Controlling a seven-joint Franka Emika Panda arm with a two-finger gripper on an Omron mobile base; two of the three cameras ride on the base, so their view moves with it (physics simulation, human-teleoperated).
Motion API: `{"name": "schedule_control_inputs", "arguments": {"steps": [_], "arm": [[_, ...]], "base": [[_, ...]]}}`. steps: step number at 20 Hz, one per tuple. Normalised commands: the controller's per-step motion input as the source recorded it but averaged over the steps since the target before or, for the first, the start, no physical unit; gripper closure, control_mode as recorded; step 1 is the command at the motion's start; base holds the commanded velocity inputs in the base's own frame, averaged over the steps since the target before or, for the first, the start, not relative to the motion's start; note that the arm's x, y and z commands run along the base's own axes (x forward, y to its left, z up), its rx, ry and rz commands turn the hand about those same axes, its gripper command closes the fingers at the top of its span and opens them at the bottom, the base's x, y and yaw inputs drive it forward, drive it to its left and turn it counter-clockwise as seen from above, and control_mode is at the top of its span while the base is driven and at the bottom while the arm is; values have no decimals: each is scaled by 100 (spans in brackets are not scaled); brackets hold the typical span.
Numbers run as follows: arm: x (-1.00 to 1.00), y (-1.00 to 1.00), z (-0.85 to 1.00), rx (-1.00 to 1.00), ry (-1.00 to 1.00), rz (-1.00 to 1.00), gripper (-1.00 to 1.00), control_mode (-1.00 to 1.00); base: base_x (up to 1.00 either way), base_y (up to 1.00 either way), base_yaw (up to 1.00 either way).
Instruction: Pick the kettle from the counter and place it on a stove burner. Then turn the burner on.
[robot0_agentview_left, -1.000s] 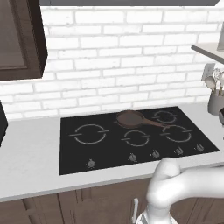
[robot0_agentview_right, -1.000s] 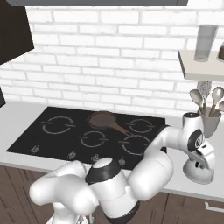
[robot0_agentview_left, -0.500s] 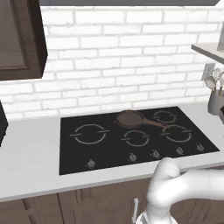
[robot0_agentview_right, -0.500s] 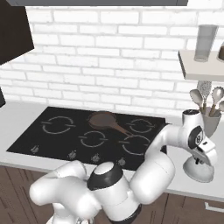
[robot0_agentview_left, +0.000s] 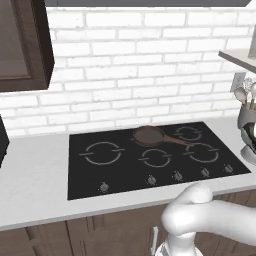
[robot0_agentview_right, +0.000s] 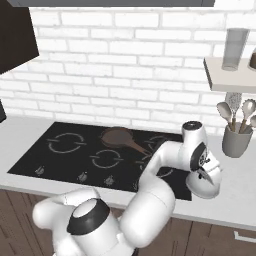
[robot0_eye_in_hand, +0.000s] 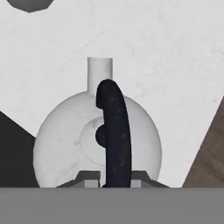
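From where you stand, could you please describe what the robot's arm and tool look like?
The arm is glossy white with rounded, tubular links and a dark grey cap on its elbow joint. A dark marking sits on the wrist. The tool has two small grey finger tips.

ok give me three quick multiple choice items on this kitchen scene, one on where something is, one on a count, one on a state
1. Where is the brown frying pan?
A. on the black glass cooktop
B. on the wall shelf
C. in the utensil holder

2. How many control knobs line the cooktop's front edge?
A. two
B. five
C. eight

3. What is the end effector doing?
A. hanging open above the pan
B. shut on the kettle handle
C. pressing a knob

Answers: 1 A, the pan lies by the rear rings; 2 B, five small knobs show in the left base view; 3 B, the hand view shows the fingertips against the dark handle over the kettle.
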Motion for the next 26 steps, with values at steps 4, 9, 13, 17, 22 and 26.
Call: {"name": "schedule_control_inputs", "arguments": {"steps": [4,9,13,17,22,26], "arm": [[-5,100,73,-6,-37,0,100,-100],[-1,100,100,-6,-38,0,100,-100],[0,100,100,-1,-27,0,100,-100],[-2,100,100,-1,-26,0,100,-100],[-10,100,100,-2,-31,0,100,-100],[0,100,67,0,-8,0,100,-100]], "base": [[0,0,0],[0,0,0],[0,0,0],[0,0,0],[0,0,0],[0,0,0]]}}
